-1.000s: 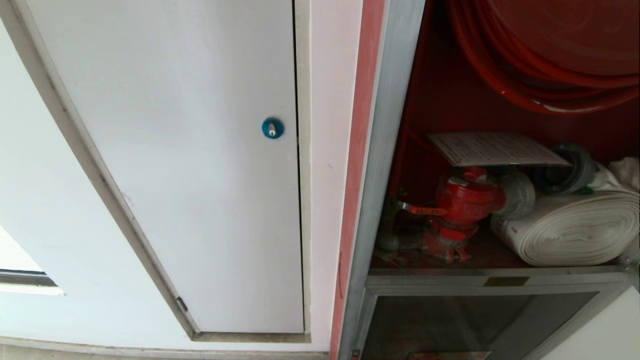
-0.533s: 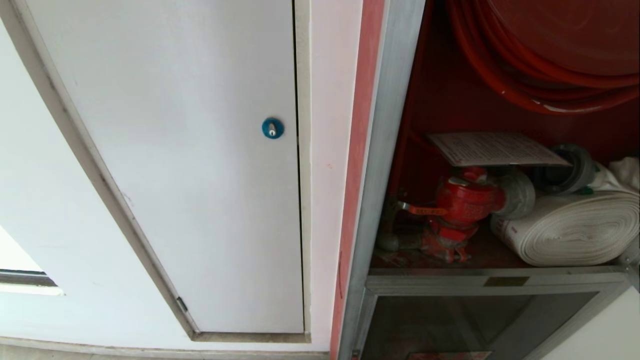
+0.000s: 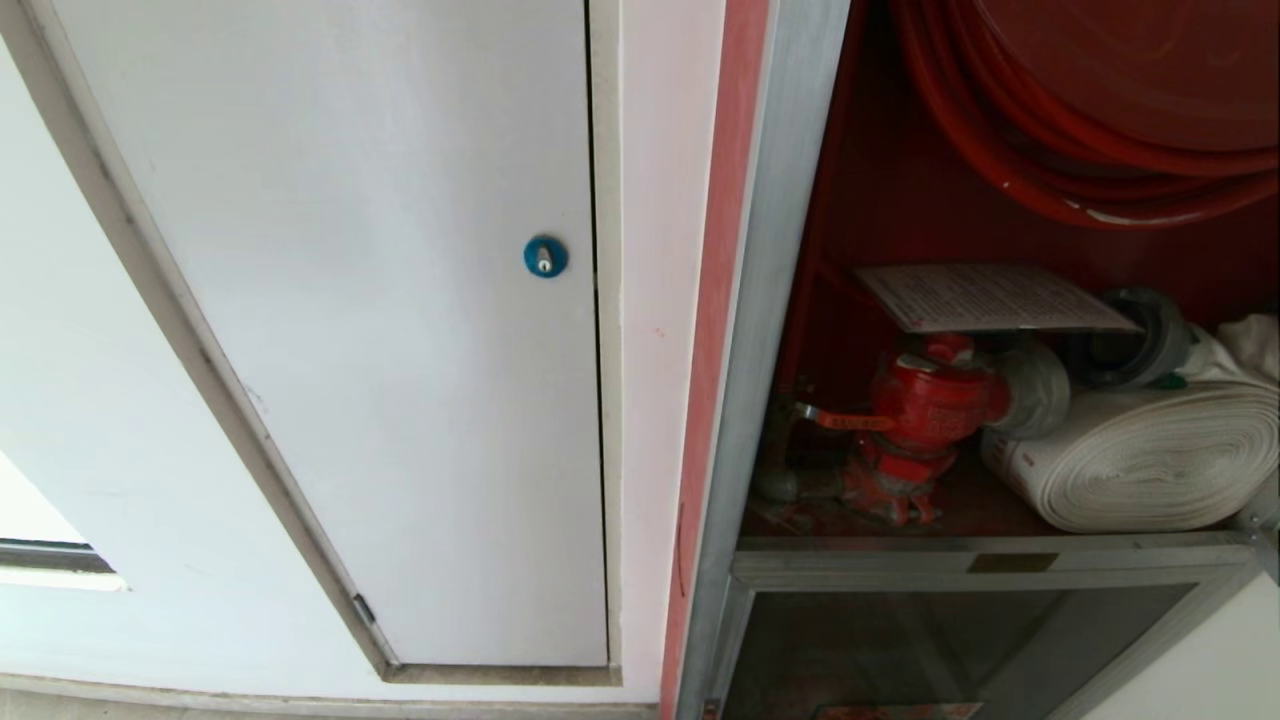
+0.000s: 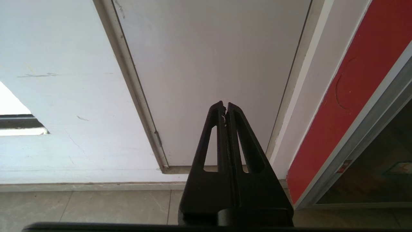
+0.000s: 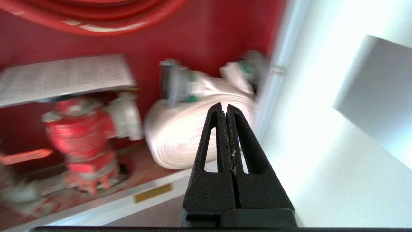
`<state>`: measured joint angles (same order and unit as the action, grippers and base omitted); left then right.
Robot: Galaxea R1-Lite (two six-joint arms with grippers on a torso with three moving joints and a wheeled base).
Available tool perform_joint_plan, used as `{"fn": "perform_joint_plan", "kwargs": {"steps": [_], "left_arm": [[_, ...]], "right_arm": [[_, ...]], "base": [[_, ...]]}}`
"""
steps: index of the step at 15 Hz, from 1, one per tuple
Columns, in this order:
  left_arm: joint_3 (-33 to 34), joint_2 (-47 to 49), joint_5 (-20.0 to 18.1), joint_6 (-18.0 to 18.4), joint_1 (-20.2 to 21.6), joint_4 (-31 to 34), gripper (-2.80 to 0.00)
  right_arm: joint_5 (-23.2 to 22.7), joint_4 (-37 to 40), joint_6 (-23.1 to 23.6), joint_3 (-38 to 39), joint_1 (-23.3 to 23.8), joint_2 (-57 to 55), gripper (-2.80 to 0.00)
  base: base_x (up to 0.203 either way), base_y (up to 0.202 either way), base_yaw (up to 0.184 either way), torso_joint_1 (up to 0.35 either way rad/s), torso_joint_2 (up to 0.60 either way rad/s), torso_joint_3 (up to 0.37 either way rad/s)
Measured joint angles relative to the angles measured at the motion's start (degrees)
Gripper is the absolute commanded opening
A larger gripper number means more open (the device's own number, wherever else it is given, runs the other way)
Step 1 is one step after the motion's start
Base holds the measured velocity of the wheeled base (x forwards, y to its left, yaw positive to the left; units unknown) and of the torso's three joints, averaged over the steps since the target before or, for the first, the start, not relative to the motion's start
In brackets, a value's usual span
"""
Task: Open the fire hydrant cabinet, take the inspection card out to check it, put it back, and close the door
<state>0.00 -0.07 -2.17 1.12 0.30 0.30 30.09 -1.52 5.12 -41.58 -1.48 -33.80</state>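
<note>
Right gripper [image 5: 226, 108]: jaws pressed together, holding nothing, hanging in front of the open fire hydrant cabinet [image 3: 765, 330] near the rolled white hose [image 5: 180, 132]. Left gripper [image 4: 224, 105]: jaws likewise closed and empty, facing the white panel door [image 4: 209, 64] to the left. Inside the cabinet, the inspection card [image 3: 985, 297] lies flat on top of the red valve [image 3: 925, 405], left of the hose and below the red hose reel [image 3: 1100, 110].

We see small dark print across the inspection card [image 3: 985, 297], too fine to read, faint marks on the orange tag [image 3: 850, 422] at the red valve [image 3: 925, 405], unreadable, no legible words or numbers anywhere
</note>
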Motion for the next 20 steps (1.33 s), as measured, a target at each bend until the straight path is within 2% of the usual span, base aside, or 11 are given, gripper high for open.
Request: {"fn": "perform_joint_plan", "kwargs": {"steps": [3, 8, 11, 15, 20], "left_arm": [[0.0, 0.0, -0.04, 0.02, 0.02, -0.01, -2.8], [0.0, 0.0, -0.02, 0.02, 0.02, -0.01, -2.8], [0.0, 0.0, -0.01, 0.0, 0.02, -0.01, -2.8], [0.0, 0.0, -0.02, 0.02, 0.02, 0.0, -2.8], [0.0, 0.0, -0.02, 0.02, 0.01, 0.0, -2.8]], "right_arm": [[2.0, 5.96, -1.15, 0.77, 0.13, 7.05, -2.8], [1.67, 13.07, -2.26, 1.79, 2.33, 17.21, -2.8], [-1.94, 13.41, -2.34, 6.82, 2.46, 22.51, -2.8], [-10.0, 11.64, -2.56, 17.78, 2.11, 30.28, -2.8], [-16.2, 3.88, -4.88, 30.97, 2.0, 33.5, -2.8]], "base": [[0.0, 0.0, 0.0, 0.0, 0.0, 0.0], [0.0, 0.0, 0.0, 0.0, 0.0, 0.0], [0.0, 0.0, 0.0, 0.0, 0.0, 0.0], [0.0, 0.0, 0.0, 0.0, 0.0, 0.0], [0.0, 0.0, 0.0, 0.0, 0.0, 0.0]]}}
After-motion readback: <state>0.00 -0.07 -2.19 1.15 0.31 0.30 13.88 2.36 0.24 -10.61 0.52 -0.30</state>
